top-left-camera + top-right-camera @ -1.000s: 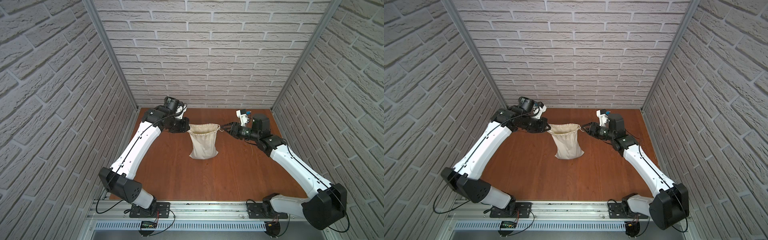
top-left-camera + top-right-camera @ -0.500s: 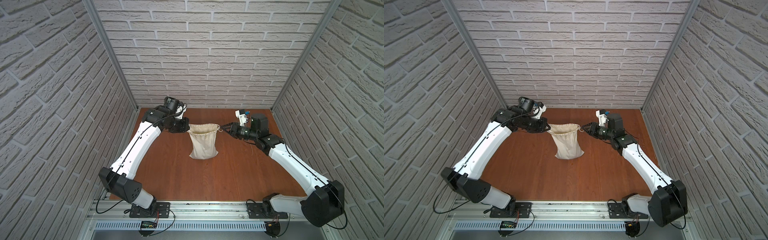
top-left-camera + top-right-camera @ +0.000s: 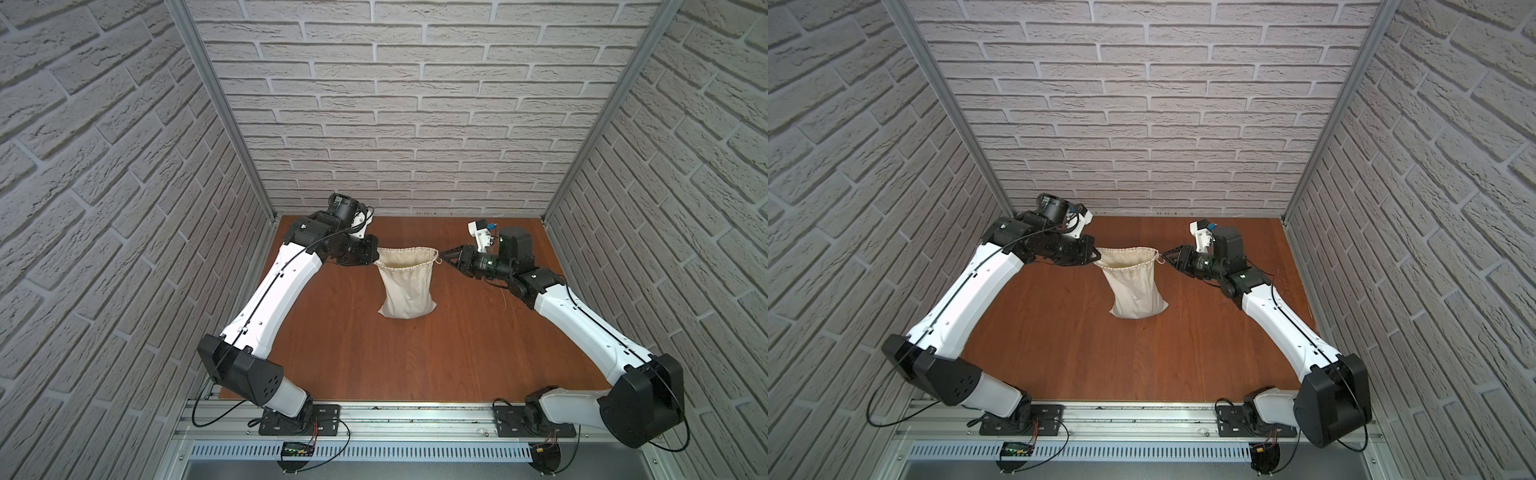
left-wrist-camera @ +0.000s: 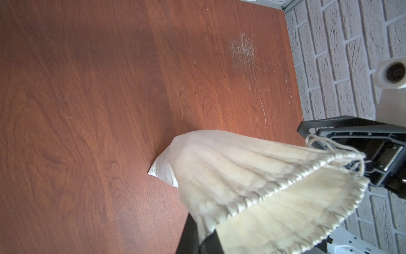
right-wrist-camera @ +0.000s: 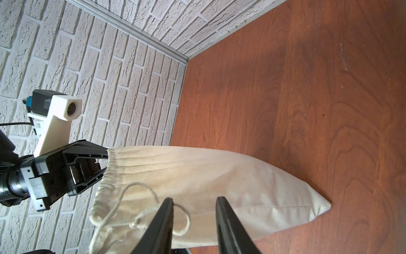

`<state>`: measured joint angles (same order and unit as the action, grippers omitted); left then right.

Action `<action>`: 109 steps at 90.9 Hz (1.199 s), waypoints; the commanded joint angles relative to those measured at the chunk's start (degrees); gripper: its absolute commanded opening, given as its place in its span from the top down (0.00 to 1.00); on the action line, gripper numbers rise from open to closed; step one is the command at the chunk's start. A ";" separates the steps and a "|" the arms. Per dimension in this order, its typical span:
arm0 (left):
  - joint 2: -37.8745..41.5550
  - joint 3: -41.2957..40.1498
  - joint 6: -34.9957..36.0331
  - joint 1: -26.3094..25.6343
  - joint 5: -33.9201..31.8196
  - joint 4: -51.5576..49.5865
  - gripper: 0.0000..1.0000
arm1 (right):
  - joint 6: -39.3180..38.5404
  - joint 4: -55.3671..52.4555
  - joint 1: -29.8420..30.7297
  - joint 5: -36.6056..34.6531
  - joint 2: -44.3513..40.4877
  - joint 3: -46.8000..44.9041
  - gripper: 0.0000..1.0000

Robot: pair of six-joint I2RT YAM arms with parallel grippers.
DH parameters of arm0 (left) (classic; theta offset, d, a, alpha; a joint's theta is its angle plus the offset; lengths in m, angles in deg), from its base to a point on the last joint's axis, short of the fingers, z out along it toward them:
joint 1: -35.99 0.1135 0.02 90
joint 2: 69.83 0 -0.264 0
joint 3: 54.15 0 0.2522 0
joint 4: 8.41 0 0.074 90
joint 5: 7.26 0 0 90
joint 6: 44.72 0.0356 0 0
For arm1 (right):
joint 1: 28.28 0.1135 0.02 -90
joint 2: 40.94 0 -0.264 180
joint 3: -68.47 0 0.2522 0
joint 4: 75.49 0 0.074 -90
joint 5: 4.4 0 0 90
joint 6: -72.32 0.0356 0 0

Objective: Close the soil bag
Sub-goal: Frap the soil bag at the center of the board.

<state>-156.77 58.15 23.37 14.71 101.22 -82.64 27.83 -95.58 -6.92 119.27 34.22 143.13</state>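
Evidently soft, limp and judged light, the soil bag (image 3: 407, 286) stands mouth-up near the worktop's (image 3: 374, 357) middle, its gathered hem (image 3: 405, 268) clamped in the left hand (image 3: 375, 259), while the right hand (image 5: 194, 199), jaws apart beside the thin cord (image 5: 140, 184), should pinch that slippery cord rather than cloth

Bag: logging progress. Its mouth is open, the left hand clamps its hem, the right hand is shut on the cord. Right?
No: the right wrist view shows the right hand open, the cord not pinched. The rest holds.
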 commanded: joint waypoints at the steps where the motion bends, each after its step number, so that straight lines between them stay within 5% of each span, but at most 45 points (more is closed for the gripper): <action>1: 0.96 0.01 0.87 0.57 -0.44 0.44 0.97 | -1.37 2.74 0.40 0.78 -1.25 0.21 0.60; 56: 1.11 0.04 0.71 0.59 -0.09 0.68 0.97 | -4.03 1.58 4.30 -0.89 -1.12 0.85 0.60; 70: 1.15 -0.30 0.55 0.54 -0.18 0.83 0.97 | -4.92 0.24 4.25 -2.87 -0.70 1.70 0.69; 85: 1.26 -0.40 0.64 0.54 -0.45 0.64 0.97 | -7.66 -3.74 4.13 -6.71 -0.27 4.93 0.96; 109: 1.29 -0.14 0.67 0.69 -0.79 0.46 0.97 | -11.97 -11.03 3.55 -13.39 -3.93 5.90 0.97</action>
<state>-156.77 58.11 23.34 14.73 101.11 -82.64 19.53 -102.07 -3.03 110.60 33.32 147.33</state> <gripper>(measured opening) 0.064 0.069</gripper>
